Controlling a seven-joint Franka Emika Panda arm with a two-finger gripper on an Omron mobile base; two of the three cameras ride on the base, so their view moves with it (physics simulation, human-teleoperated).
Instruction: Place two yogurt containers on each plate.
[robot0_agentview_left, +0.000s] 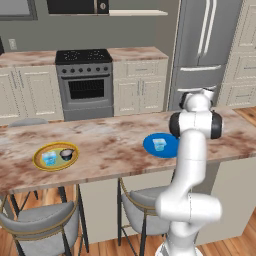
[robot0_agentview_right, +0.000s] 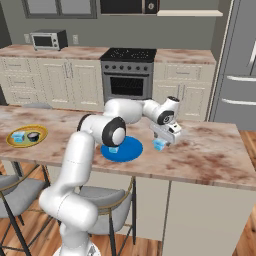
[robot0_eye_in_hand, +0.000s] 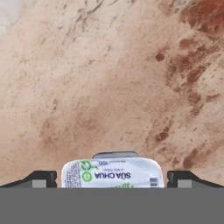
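— Why is the gripper (robot0_agentview_right: 161, 142) hanging there with its jaws wide apart?

— It straddles the last yogurt cup (robot0_eye_in_hand: 113, 173), which sits on the worktop (robot0_agentview_right: 210, 155) beside the blue plate (robot0_agentview_right: 129, 150), ungrasped; that plate needs a second.

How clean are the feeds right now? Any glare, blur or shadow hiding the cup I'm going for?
Hand view: the yogurt cup between the open fingertips is sharp, its lid print readable, no glare, though the bottom edge cuts it off. Right base view: even lighting, but the gripper partly hides that cup. Left base view: soft and low-detail, and the cups on the yellow plate are small blurs.
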